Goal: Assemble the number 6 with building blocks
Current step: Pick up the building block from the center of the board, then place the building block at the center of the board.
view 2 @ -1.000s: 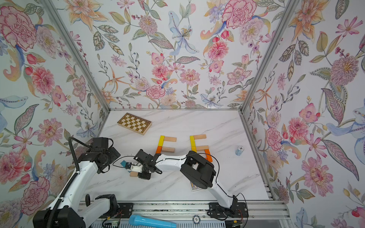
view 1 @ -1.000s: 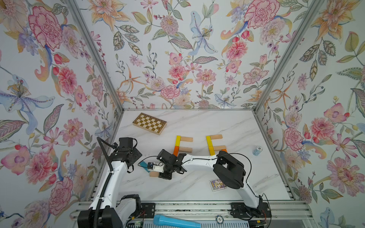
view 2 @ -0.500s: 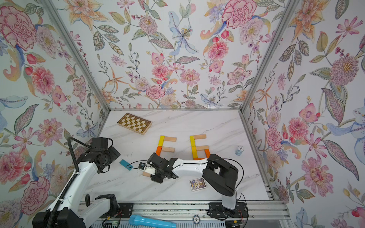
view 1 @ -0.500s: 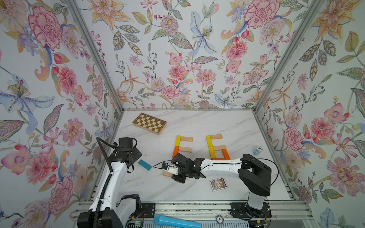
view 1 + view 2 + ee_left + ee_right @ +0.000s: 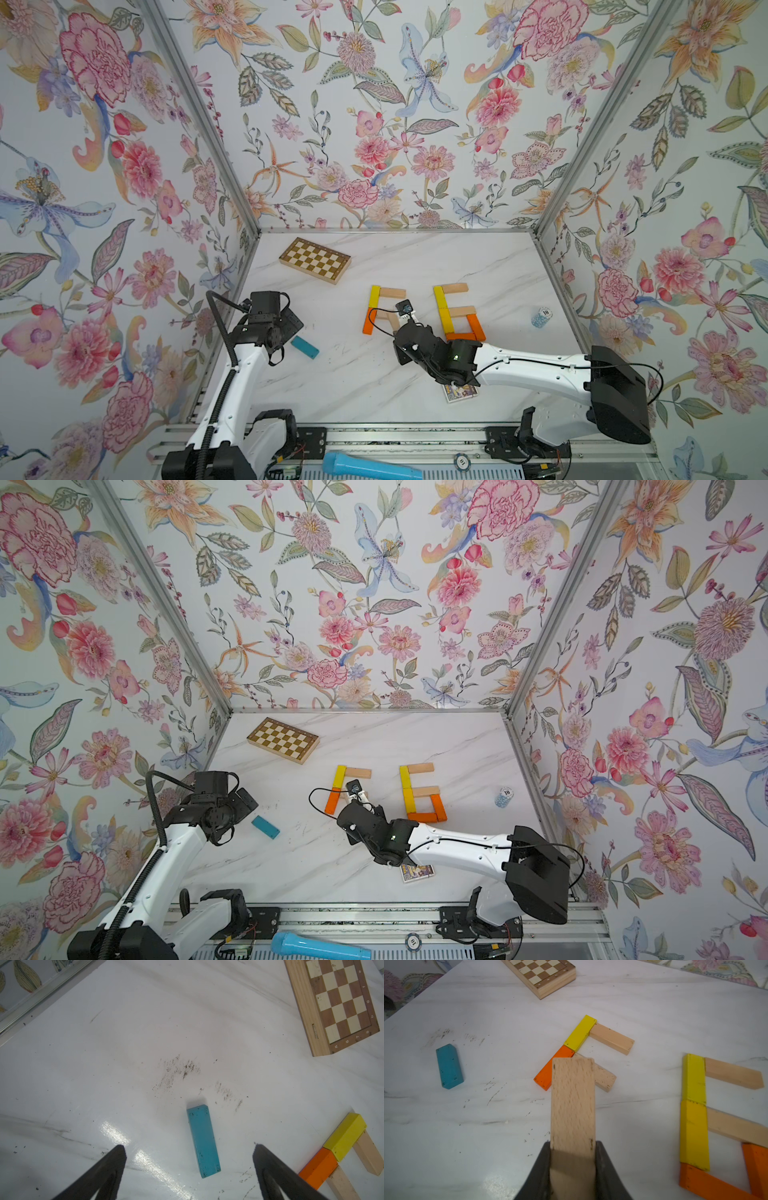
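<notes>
- While clenching a beige plank [image 5: 572, 1101], the right gripper [image 5: 573, 1148] is overhanging the half-built 6 [image 5: 375, 296], mid-frame.
- The left gripper [image 5: 188, 1147] is gaping beside the teal plank [image 5: 203, 1140].
- A chequered board [image 5: 315, 260] is lying up-left of the 6.

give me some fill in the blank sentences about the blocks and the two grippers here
1. The held plank in the right gripper is ____ in colour.
2. The lone block near the open left gripper is ____.
3. The finished 6 is made of ____ planks.
4. The unfinished 6 has ____ planks laid so far.

Missing words: beige; teal; six; four
</notes>
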Available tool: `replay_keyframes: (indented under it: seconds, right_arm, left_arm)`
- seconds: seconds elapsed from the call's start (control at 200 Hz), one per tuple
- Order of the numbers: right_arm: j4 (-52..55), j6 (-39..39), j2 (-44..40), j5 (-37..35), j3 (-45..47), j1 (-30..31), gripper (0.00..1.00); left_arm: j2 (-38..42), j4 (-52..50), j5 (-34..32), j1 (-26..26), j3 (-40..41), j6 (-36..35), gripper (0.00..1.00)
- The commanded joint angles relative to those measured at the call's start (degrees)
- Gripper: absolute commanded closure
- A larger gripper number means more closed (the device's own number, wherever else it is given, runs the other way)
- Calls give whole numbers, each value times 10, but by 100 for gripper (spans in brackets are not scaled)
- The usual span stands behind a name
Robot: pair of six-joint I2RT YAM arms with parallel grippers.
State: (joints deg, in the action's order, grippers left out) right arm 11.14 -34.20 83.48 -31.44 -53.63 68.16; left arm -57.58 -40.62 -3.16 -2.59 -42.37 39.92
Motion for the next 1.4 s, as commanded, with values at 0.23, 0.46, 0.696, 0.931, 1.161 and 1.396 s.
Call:
replay_keyframes:
  seconds: [0.23,0.46,0.696,0.931,1.161,1.396]
  right_arm:
    - [147,-345,102,-64,-73,29,82]
    - [176,-385,176,-49,-121,33,82]
    - [175,-377,234,-14,-151,29,82]
    - [197,-359,270,6,-173,17,81]
    - [229,-337,289,20,-202,7,61]
    - [236,-257,219,-11,-225,-11,43]
  left_arm:
    - [24,7,3,46,10,-7,1]
    - [23,6,0,61,8,-8,1]
    - [28,5,-6,77,7,-8,1]
    - [37,6,-11,80,9,-7,1]
    - [43,7,-16,81,9,-6,1]
    - [40,7,-14,82,10,-7,1]
